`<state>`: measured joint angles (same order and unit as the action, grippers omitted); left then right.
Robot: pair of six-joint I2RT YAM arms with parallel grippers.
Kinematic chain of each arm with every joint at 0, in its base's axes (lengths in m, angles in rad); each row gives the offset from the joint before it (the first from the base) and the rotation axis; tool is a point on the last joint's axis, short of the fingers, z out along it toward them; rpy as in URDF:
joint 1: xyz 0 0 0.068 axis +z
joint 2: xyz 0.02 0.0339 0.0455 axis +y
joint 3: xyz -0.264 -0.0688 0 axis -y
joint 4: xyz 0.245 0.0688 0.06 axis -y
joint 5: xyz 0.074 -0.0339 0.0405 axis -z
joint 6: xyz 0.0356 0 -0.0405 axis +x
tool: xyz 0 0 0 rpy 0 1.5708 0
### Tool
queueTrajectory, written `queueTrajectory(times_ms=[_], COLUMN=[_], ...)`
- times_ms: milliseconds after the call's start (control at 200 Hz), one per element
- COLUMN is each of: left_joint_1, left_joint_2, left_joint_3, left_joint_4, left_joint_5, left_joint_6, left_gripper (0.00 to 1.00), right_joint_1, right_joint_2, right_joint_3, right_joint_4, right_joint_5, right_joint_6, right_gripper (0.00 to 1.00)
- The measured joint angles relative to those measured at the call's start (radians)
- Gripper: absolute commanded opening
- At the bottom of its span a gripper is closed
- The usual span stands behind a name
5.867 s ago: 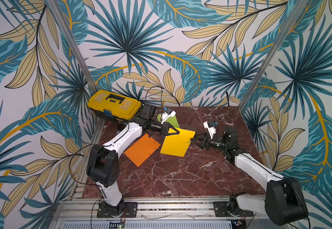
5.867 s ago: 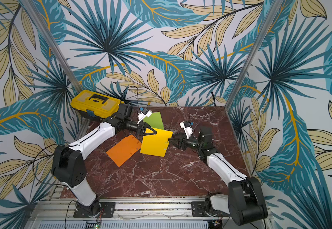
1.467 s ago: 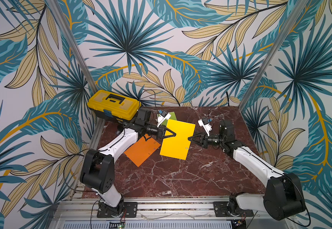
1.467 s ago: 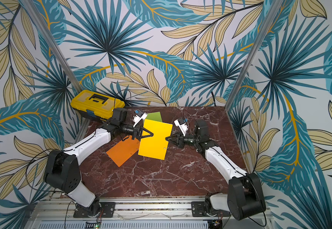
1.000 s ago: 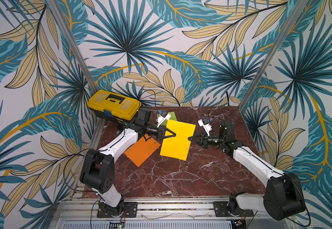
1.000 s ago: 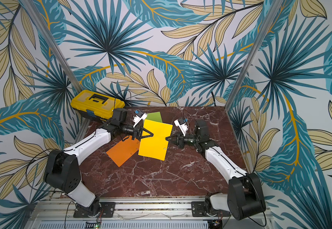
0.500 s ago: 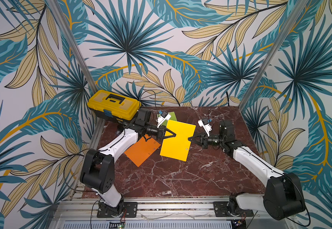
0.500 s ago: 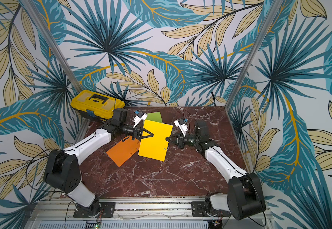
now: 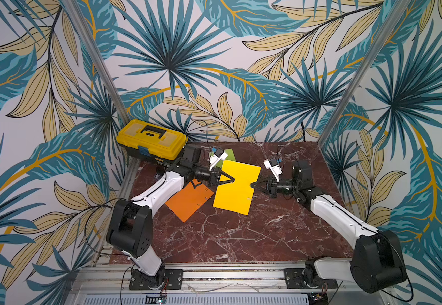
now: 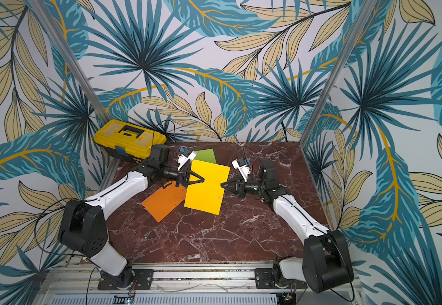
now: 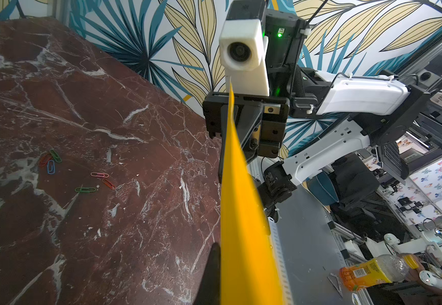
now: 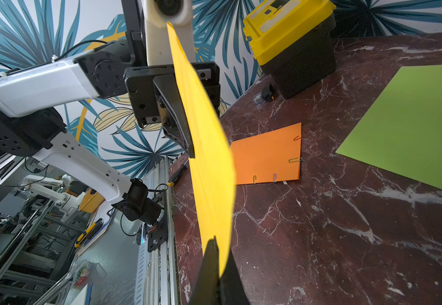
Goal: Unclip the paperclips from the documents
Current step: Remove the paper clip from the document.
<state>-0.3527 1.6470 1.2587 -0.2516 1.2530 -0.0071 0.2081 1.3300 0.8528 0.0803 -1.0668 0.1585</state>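
Observation:
The golden yellow document [image 9: 237, 188] hangs above the marble table, held by opposite edges. My left gripper [image 9: 232, 181] is shut on its left edge and my right gripper [image 9: 252, 184] is shut on its right edge. A small paperclip [image 9: 247, 198] sits near the sheet's right edge. In the left wrist view only one dark finger [image 11: 212, 274] shows beside the sheet [image 11: 241, 211]. The orange document [image 12: 266, 158] lies flat with several paperclips [image 12: 295, 160] on its edges. The lime green document [image 12: 412, 124] lies flat further back.
A yellow toolbox [image 9: 152, 138] stands at the back left corner. Several loose coloured paperclips [image 11: 50, 161] lie on the table [image 9: 241, 237] on the right arm's side. Metal posts and leaf-patterned walls close in the back and sides.
Since about six seconds ago the yellow sheet has turned to face the top camera more fully, with both arms shifted slightly. Over the last second nothing has visibly moved.

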Motion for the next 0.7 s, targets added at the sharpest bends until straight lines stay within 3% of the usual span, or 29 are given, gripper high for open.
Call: queueTrajectory(times_ms=[701], left_joint_1=[-0.004], left_joint_2=[0.0], left_joint_3=[0.0], left_joint_4=[0.0], left_joint_5=[-0.001], left_joint_6=[0.018], left_gripper=[0.0], right_joint_1=[-0.008], right_joint_2=[0.0], right_joint_3=[0.0], right_joint_4=[-0.003], right_joint_5=[0.0], right_joint_6=[-0.003], right_gripper=[0.0])
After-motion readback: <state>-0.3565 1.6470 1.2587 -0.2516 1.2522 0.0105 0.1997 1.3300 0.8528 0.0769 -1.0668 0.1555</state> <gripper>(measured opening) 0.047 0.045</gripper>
